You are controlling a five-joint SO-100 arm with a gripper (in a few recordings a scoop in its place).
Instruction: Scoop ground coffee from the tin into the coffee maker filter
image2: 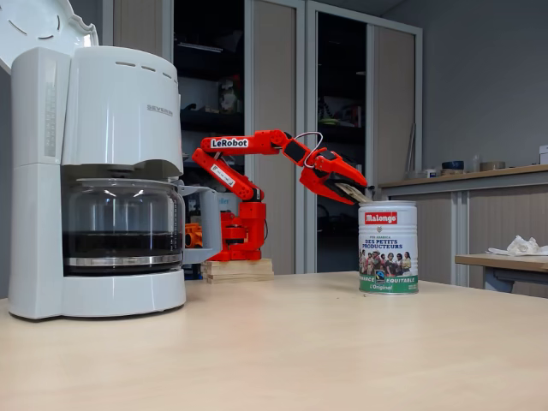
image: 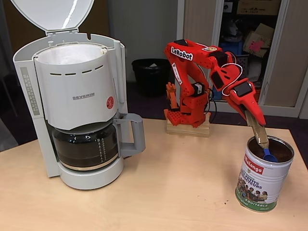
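Nearest, lower right of a fixed view: the tin [image: 263,179], upright on the wooden table [image: 168,192], shiny metal with a white Malongo label and green bottom band. Rigid and probably weighty while well filled, so unlikely to slide under a light scooping push; smooth wall, though, so a hard sideways shove could skate or tip it. Open at the top, with the ground coffee [image: 281,151] dark inside, just below the rim. Loose, fine, light powder: spills at any tilt, so best carried level and slowly.

Dipping into the tin from above: a blue scoop [image: 269,156] on a tan wooden handle [image: 258,127], the bowl touching or just in the coffee. Stiff and light; handle between the open fingers near its upper end, a sensible hold for reach.

Above that, right of centre: the red gripper [image: 252,114], open around the handle's top, pointing down at a slant. Seen from the side in the other fixed view, gripper [image2: 351,190] angled down over the tin's [image2: 388,247] rim.

Left half of the frame, well apart from the tin: the coffee maker [image: 77,101], white, lid hinged up, white paper filter [image: 70,54] exposed, glass carafe [image: 85,147] beneath. Tall, so a clear lift needed.

Farthest back: arm base on a wooden block [image: 188,129].
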